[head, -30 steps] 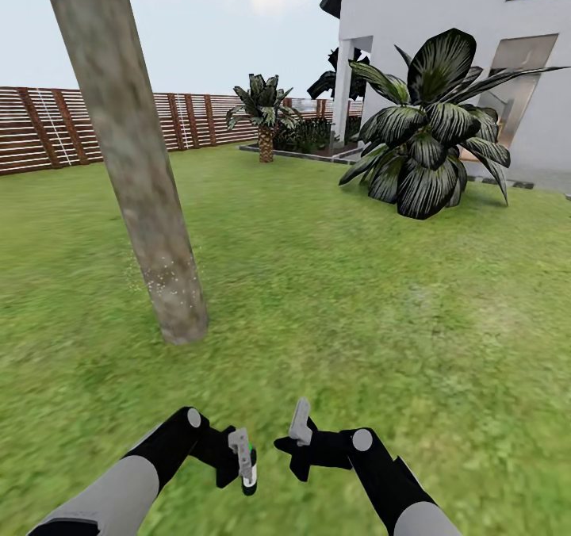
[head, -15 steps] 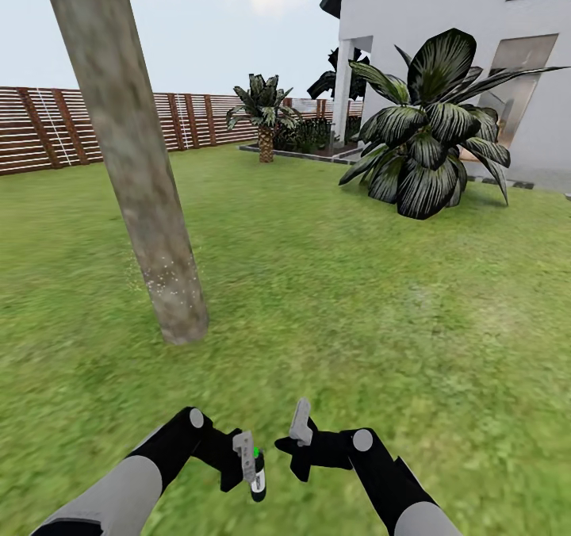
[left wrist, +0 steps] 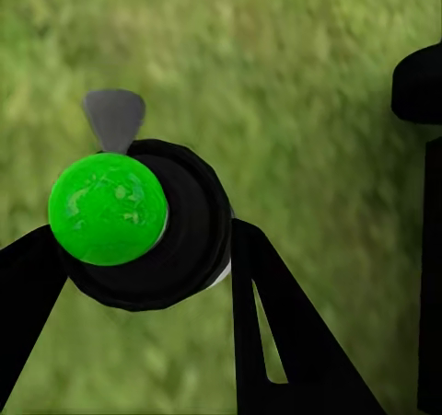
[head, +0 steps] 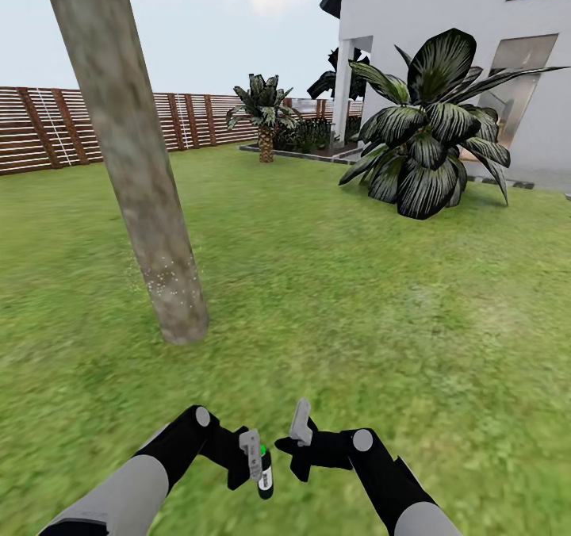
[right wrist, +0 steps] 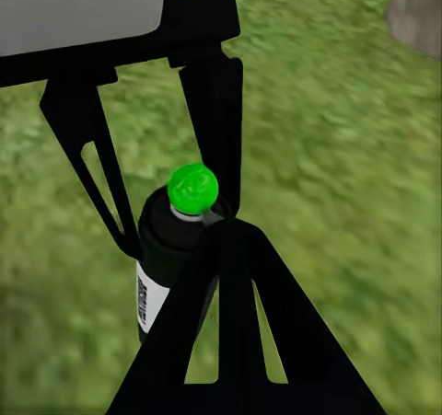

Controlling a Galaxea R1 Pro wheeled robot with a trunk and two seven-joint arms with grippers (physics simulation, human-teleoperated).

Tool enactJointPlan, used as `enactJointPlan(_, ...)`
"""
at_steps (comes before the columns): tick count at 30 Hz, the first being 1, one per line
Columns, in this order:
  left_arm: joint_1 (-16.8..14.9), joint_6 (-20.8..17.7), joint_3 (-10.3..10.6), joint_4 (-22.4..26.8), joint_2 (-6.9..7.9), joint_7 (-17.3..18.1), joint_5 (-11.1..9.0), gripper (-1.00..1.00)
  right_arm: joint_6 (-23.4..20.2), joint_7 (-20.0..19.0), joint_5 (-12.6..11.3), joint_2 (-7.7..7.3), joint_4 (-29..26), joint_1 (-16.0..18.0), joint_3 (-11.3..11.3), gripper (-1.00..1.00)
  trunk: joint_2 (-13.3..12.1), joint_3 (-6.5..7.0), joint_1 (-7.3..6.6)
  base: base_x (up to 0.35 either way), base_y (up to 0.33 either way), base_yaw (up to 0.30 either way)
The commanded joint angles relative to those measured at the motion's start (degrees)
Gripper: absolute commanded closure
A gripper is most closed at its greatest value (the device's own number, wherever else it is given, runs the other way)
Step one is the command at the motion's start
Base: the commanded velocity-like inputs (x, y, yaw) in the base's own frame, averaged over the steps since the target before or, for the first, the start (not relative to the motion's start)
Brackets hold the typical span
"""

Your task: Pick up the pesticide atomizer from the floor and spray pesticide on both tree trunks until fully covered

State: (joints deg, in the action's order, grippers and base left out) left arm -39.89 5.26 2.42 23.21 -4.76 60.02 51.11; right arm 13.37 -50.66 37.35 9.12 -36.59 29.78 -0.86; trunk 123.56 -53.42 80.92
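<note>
left gripper [head: 255, 458] is clamped on the pesticide atomizer [head: 265, 472], low in front of you just above the lawn [head: 357, 298]. the l wrist view looks down on its green cap [left wrist: 108, 209], black fingers [left wrist: 267, 323] either side. right gripper [head: 297, 441] sits just beside it, holding nothing, and i can't tell if its jaws are parted. step in hand, by my read: pickup done, spraying begun. next you'd need to lift the bottle, aim the nozzle at the tree trunk [head: 135, 171] ahead-left, and get closer. count: 1 atomizer, 1 thick trunk, 2 grippers, 2 palms [head: 428, 139], 1 fence [head: 103, 128], 1 house [head: 444, 28].
</note>
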Motion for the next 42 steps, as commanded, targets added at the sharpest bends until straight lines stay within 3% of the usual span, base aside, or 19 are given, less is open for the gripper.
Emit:
enactJointPlan(1,0.0,0.5,0.0,0.1,-0.04,0.1,0.5,1.0,0.3,-0.1,0.5,0.02,-0.1,0.0,0.1,1.0,0.0,-0.05,-0.01,0.0,0.0,0.0)
enactJointPlan(24,0.0,0.4,-0.1,0.3,-0.87,0.0,0.5,1.0,0.3,-0.1,0.5,0.02,-0.1,0.0,0.1,1.0,0.0,-0.05,-0.01,0.0,0.0,0.0)
enactJointPlan(30,0.0,0.6,0.0,0.3,-0.87,0.1,-1.8,1.0,0.3,-0.1,0.5,0.02,0.0,0.0,0.1,1.0,0.0,-0.05,-0.01,0.0,0.0,0.0)
enactJointPlan(42,0.0,0.7,0.0,0.3,-0.94,0.1,-2.1,1.0,0.3,-0.1,0.6,0.02,0.0,0.0,0.1,1.0,0.0,-0.05,-0.01,0.0,0.0,0.0)
